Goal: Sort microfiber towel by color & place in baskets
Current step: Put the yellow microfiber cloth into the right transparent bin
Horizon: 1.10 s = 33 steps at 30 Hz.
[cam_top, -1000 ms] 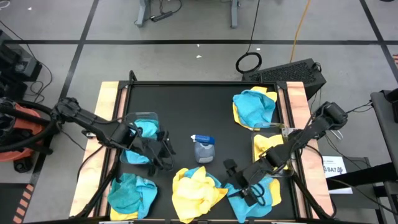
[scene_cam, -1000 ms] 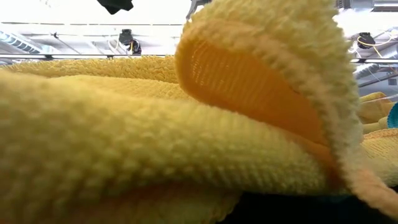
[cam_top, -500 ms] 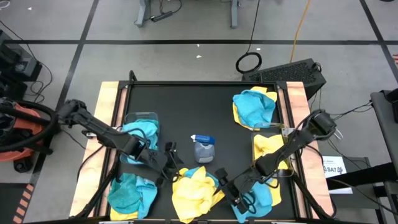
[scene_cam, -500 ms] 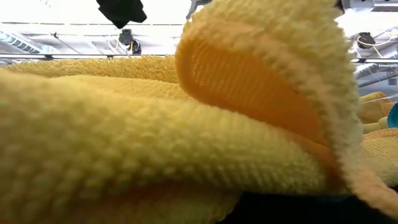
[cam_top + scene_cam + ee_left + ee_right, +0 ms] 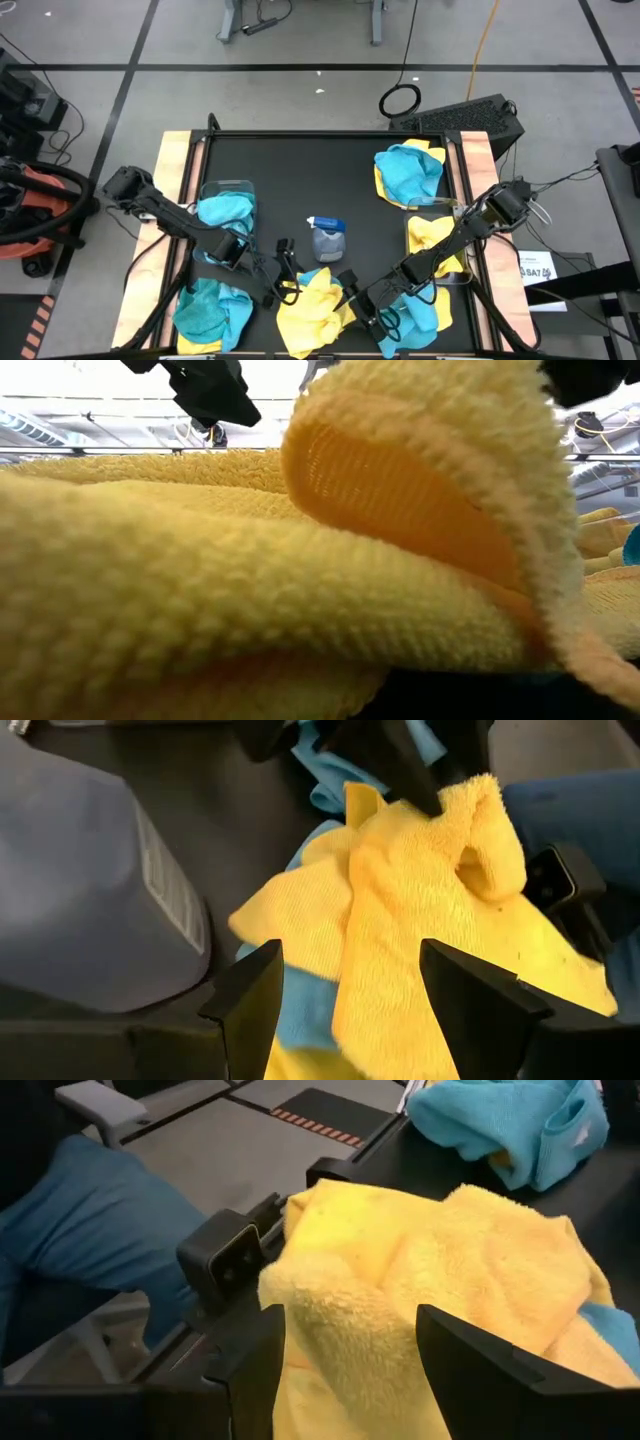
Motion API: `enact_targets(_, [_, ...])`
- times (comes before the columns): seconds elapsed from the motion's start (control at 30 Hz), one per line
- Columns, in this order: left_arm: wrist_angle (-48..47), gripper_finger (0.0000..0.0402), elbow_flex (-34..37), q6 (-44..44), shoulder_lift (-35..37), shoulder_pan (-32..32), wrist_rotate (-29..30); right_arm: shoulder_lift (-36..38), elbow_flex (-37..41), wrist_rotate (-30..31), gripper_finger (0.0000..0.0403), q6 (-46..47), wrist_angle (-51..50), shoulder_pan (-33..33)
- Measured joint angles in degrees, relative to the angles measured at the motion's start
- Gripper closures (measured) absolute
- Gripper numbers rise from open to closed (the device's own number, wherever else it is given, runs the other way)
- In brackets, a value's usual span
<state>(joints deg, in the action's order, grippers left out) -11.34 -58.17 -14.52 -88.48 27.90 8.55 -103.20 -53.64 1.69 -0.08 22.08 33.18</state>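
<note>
Jaws: both parted, empty | yellow towel (image 5: 312, 305) between them | low view: towel fills it

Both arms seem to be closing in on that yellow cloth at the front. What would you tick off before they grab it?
1. Left gripper open: ok.
2. Right gripper open: ok.
3. Yellow towel between both grippers: ok.
4. Only yellow in the bite: cannot tell, teal cloth lies under it.
5. Spray bottle clear of the left gripper: ok, but close.
6. Yellows' basket has room: ok.
</note>
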Motion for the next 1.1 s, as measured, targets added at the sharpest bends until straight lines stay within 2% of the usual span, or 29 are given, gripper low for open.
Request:
enact_targets(0.6, [4.87, 0.0162, 0.00, 0.31, -2.19, 0.00, 0.55, -2.03, -0.07, -0.52, 0.0186, 0.66, 3.79, -0.21])
enact_targets(0.93, [5.50, 0.0162, 0.00, 0.37, -2.19, 0.00, 0.73, -2.03, -0.07, -0.52, 0.0243, 0.68, 3.51, -0.21])
enact_targets(1.1, [6.23, 0.0162, 0.00, 0.42, -2.19, 0.00, 0.75, -2.03, -0.07, -0.52, 0.0258, 0.68, 3.46, -0.21])
